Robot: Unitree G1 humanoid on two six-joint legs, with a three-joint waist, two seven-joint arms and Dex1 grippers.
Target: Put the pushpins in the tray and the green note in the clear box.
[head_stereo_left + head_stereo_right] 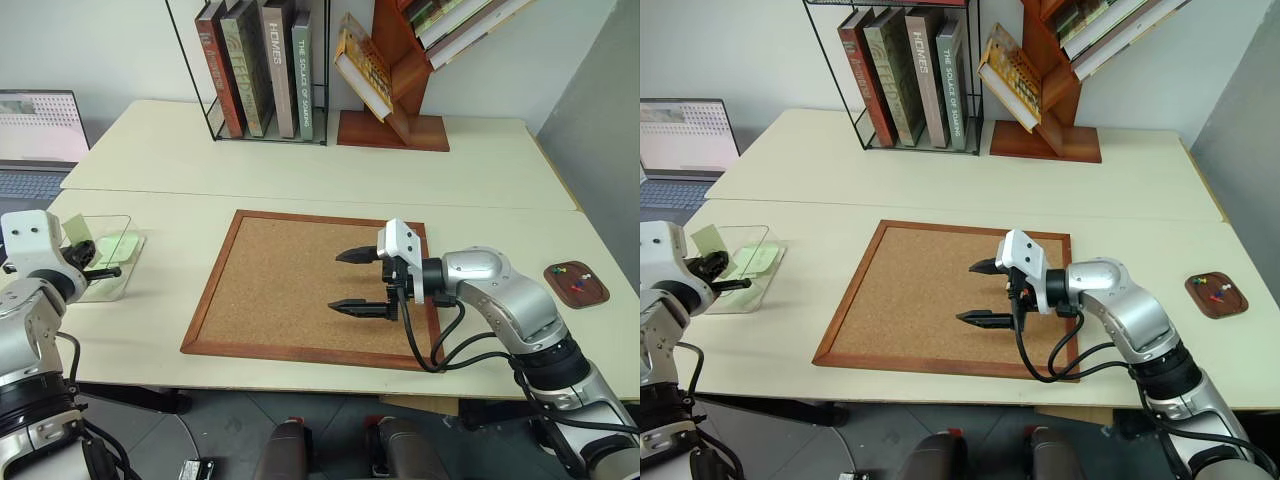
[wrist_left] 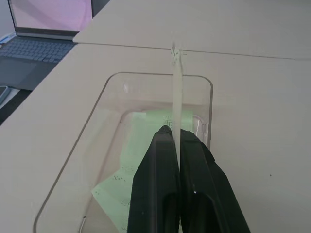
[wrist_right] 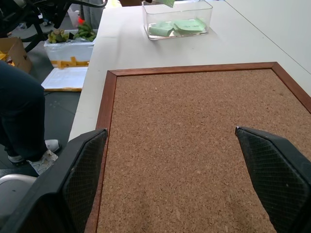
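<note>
The left end effector (image 2: 172,133) pinches the green note (image 2: 177,92) upright over the clear box (image 2: 63,170). It should lower, then release inside. The right end effector (image 1: 357,282), open, waits over the cork board.

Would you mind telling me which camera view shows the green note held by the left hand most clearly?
The left wrist view: the green note stands edge-on, pinched in the left hand over the clear box. The eye views show it small; the right wrist view, barely.
</note>
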